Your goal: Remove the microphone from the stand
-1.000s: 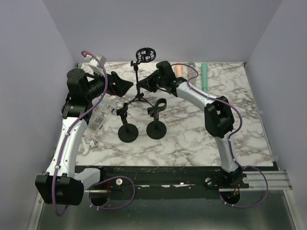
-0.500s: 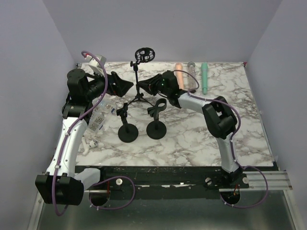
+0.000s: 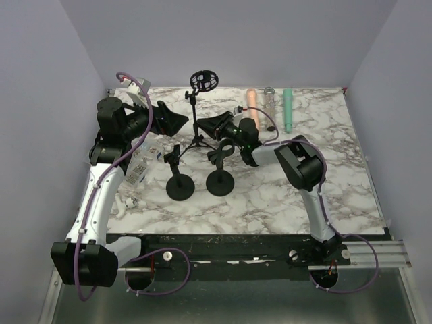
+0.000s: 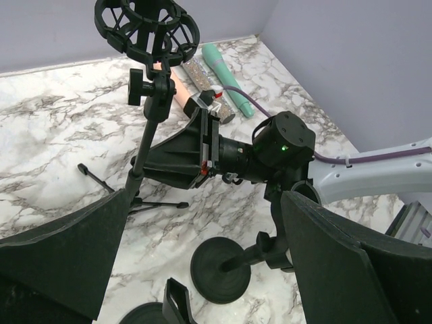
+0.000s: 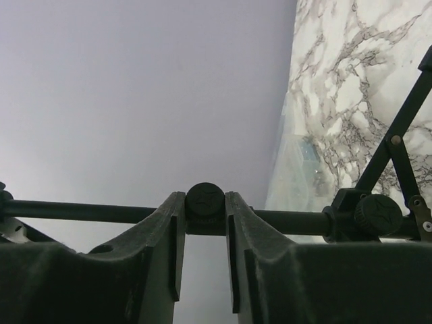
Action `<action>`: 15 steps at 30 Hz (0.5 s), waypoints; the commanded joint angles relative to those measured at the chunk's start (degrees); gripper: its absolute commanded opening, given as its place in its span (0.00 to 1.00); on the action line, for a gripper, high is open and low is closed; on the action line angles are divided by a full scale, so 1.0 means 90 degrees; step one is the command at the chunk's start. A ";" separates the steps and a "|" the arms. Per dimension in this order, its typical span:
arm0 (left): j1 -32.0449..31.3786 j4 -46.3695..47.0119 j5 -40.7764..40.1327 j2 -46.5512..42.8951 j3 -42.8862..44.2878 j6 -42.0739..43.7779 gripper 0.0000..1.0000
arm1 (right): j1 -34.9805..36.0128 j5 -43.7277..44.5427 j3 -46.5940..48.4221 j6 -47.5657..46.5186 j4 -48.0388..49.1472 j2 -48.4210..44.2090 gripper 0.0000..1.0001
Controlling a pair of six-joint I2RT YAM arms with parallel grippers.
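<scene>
Right wrist view shows the right pincer point(image 5: 205, 206) pinching a round knob on the pole of the tripod stand point(image 5: 81, 210), one finger on either side. Top external view shows the left pincer point(image 3: 177, 121) spread, just left of the stand and not touching it. A ring-shaped shock mount point(image 4: 146, 23) tops the stand. The peach microphone point(image 3: 251, 100), silver microphone point(image 3: 269, 100) and green microphone point(image 3: 288, 109) lie side by side on the tabletop point(image 3: 270, 196), beyond and right of the stand, apart from it.
</scene>
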 commanded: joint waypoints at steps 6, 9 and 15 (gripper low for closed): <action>0.0001 0.0193 0.0067 0.0032 -0.0025 -0.0085 0.98 | -0.0104 0.0390 0.1061 -0.1962 -0.5236 -0.1186 0.91; 0.0004 0.0202 0.0091 0.0013 -0.0024 -0.0104 0.98 | -0.0104 0.0703 0.1694 -0.2135 -0.6396 -0.1233 1.00; 0.0006 0.0222 0.0090 -0.0002 -0.0034 -0.0116 0.98 | -0.0053 0.1423 0.3209 -0.1747 -0.8758 -0.0789 1.00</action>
